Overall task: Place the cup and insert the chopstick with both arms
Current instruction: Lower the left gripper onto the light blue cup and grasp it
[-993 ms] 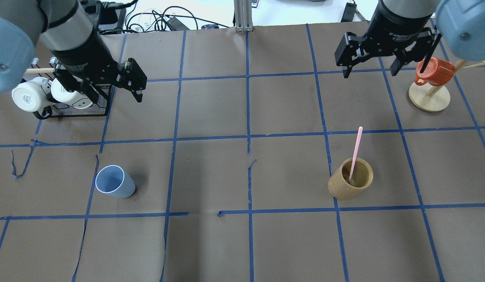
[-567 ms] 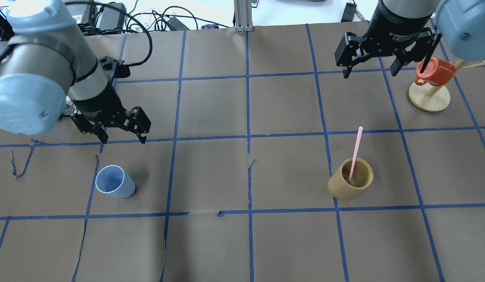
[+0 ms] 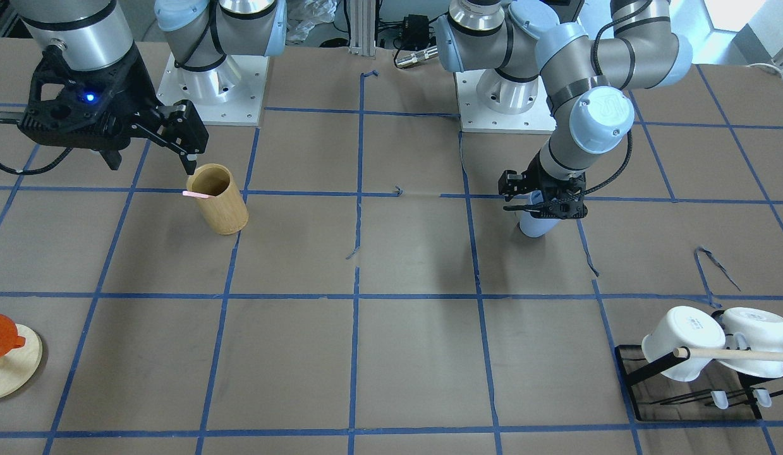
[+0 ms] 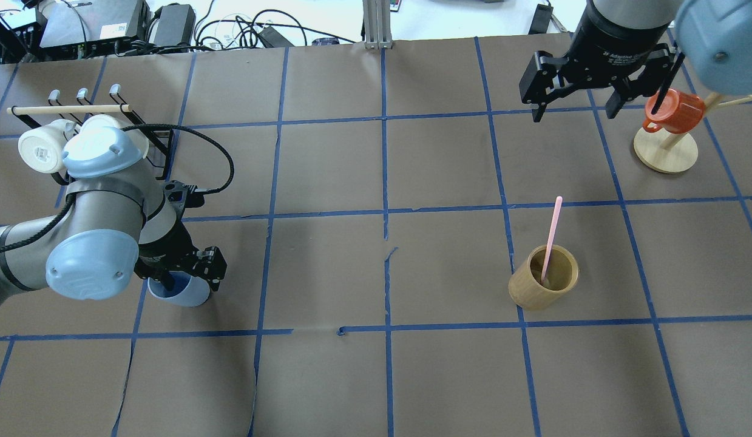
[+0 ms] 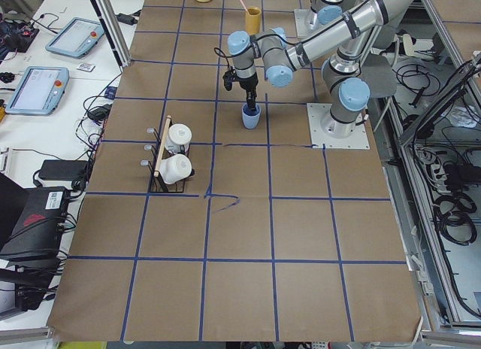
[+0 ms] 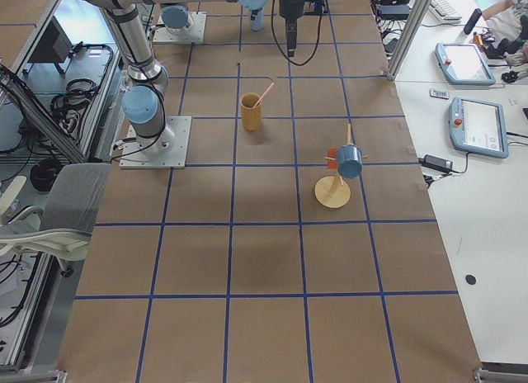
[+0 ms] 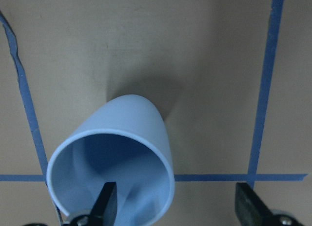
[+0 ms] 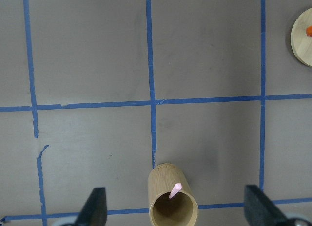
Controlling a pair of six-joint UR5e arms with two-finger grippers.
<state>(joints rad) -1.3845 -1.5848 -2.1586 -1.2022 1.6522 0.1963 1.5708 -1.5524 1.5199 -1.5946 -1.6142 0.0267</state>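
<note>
Counted one blue cup [image 4: 192,295] upright on the bench [image 4: 376,376], its rim straddled by the left claw [image 7: 175,193], spread wide. Noted one pink chopstick [image 4: 553,229] in one bamboo cup [image 4: 526,292]; right claw [image 4: 573,110] wide, raised. Two white mugs [image 3: 680,342], one orange mug [image 4: 678,113].

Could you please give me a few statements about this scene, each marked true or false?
1. The left pincer dips partly into the blue cup. True.
2. The pink chopstick lies flat beside the bamboo cup. False: it stands leaning inside that cup.
3. The right pincer is shut on the pink chopstick. False: it is open, empty and apart from it.
4. Two white mugs sit on the black rack. True.
</note>
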